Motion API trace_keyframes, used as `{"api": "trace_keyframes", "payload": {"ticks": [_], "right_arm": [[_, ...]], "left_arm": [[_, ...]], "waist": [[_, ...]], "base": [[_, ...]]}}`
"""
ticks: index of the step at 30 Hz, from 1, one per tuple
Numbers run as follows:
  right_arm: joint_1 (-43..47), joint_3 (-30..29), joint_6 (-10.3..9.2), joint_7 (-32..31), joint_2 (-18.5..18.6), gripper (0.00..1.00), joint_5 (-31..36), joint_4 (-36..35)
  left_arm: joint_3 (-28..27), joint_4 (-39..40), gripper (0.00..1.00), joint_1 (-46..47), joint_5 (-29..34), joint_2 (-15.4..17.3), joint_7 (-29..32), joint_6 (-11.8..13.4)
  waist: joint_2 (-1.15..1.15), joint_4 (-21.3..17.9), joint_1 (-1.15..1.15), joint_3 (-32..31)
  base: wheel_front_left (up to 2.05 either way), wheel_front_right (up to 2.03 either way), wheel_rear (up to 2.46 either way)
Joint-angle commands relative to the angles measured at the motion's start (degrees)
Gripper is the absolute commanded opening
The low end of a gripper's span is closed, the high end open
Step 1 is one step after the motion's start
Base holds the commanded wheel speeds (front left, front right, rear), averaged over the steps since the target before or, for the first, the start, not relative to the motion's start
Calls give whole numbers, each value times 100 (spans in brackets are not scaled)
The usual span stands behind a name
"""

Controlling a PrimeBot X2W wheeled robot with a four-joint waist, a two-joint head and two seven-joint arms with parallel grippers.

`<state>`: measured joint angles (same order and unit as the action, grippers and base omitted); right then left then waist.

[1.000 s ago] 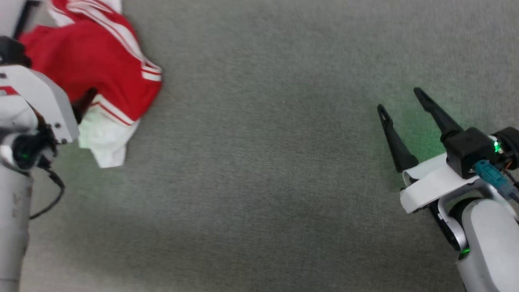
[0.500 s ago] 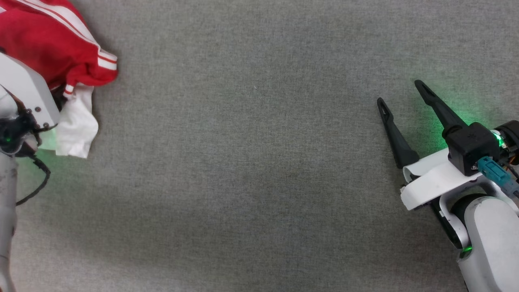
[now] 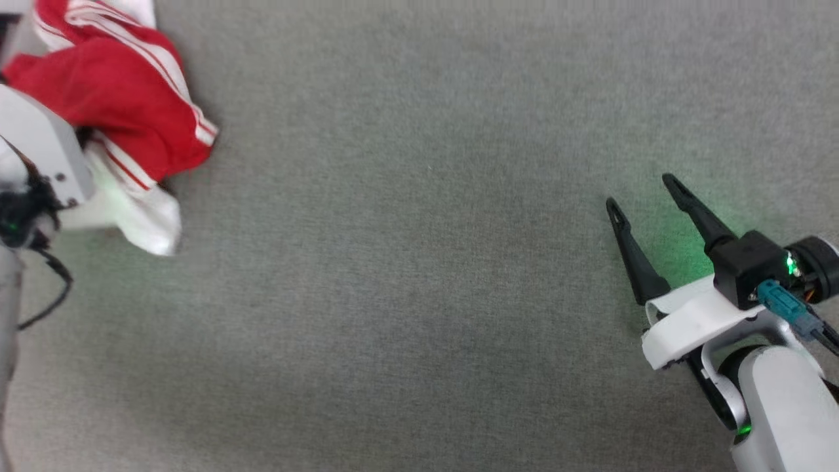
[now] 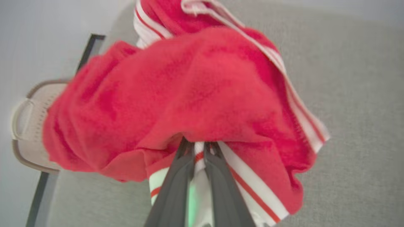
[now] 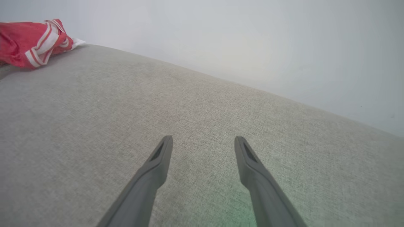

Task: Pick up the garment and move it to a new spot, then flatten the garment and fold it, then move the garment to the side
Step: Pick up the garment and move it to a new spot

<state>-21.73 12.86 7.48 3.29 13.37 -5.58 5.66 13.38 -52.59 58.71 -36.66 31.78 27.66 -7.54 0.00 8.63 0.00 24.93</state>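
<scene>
The garment [image 3: 124,98], red with white sleeves and striped trim, lies bunched at the upper left of the grey surface in the head view. My left gripper [image 4: 198,147] is shut on a fold of it, white striped cloth pinched between the two dark fingers [image 4: 176,176]. In the head view its pale wrist housing [image 3: 39,157] sits against the heap and the fingertips are hidden under the cloth. My right gripper [image 3: 641,191] stands open at the right, far from the garment, with nothing between its fingers. The right wrist view shows that gripper [image 5: 203,138] above bare cloth, the garment [image 5: 28,41] far off at upper left.
A beige perforated basket [image 4: 28,126] stands beyond the garment, beside a dark frame edge [image 4: 42,192]. The grey fabric surface [image 3: 419,275] stretches wide between the two arms. A pale wall [image 5: 252,37] rises behind its far edge.
The left gripper's fingers have come together on the garment's cloth. The whole head picture has shifted. The right gripper stays open.
</scene>
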Motion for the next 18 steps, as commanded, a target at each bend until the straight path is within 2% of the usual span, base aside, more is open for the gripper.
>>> {"api": "trace_keyframes", "payload": {"ticks": [1, 9, 18], "right_arm": [[59, -39, 2, 38, -23, 100, -42, 19], [395, -189, 2, 227, -255, 100, -42, 296], [649, -352, 2, 356, -505, 100, 3, 473]], "left_arm": [[17, 58, 0, 45, 42, 54, -58, 18], [218, 909, 0, 171, 299, 468, -387, 22], [351, 2365, 0, 250, 572, 782, -260, 201]], "waist": [[0, 110, 0, -368], [0, 255, 0, -1186], [0, 313, 0, -1896]], "base": [[0, 0, 0], [0, 0, 0], [0, 0, 0]]}}
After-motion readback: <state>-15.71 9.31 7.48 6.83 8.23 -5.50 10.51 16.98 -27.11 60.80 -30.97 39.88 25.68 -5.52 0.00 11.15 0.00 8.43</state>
